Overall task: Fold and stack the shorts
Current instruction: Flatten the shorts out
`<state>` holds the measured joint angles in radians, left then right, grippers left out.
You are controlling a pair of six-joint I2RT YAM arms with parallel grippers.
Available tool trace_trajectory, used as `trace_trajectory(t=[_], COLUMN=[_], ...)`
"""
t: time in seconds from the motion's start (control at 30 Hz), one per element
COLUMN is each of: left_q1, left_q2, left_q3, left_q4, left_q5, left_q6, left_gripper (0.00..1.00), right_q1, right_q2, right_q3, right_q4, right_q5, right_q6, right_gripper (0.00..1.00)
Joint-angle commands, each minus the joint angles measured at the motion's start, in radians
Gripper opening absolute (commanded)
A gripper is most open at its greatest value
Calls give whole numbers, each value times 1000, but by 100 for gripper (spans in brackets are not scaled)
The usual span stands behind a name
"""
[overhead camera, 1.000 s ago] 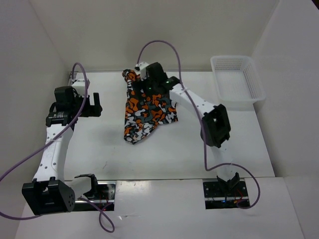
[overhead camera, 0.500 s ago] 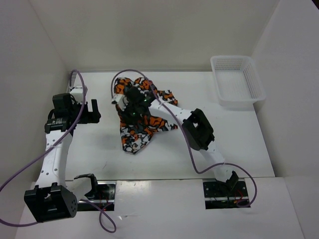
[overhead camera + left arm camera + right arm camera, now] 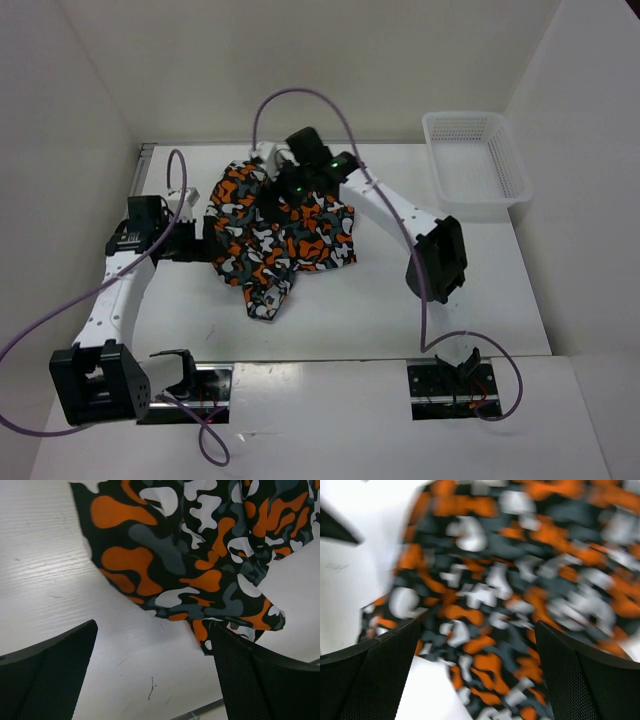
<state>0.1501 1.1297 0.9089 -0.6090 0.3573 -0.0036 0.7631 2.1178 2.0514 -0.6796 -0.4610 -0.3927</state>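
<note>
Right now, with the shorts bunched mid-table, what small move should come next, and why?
Probably ease the left gripper forward and shut it on the nearest edge of the shorts. They lie crumpled, not flat; the left jaws stand open over bare table with that edge just ahead, and the right gripper hangs open above the fabric, gripping nothing.

Motion blur smears the shorts (image 3: 510, 605) in the right wrist view; the left wrist view crops them at its top edge.
</note>
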Motion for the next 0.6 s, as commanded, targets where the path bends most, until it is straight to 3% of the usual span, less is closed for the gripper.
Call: trace_trajectory(t=[0.0,0.17,0.3,0.43,0.53,0.57], left_q1=[-21,-34,-34,-69,-135,-144], left_q2=[88,249,320,352,361,361], left_q3=[31,51,79,68,19,10], left_q4=[32,101,137,101,101,101], left_q5=[81,-32,-126,-24,-35,-35], left_q6=[4,4,4,4,4,4], left_gripper=[100,100,100,100,90,77], right_q1=[-113,-166,-179,-179,-179,-179], right_q2=[-79,0,89,122,111,100], right_q3=[-63,-76,-85,-176,-253,-272], right_q4=[113,193,204,204,204,195], right_q5=[8,192,171,208,251,251], right_q6=[135,208,239,174,114,94], right_gripper=[100,100,100,100,100,100])
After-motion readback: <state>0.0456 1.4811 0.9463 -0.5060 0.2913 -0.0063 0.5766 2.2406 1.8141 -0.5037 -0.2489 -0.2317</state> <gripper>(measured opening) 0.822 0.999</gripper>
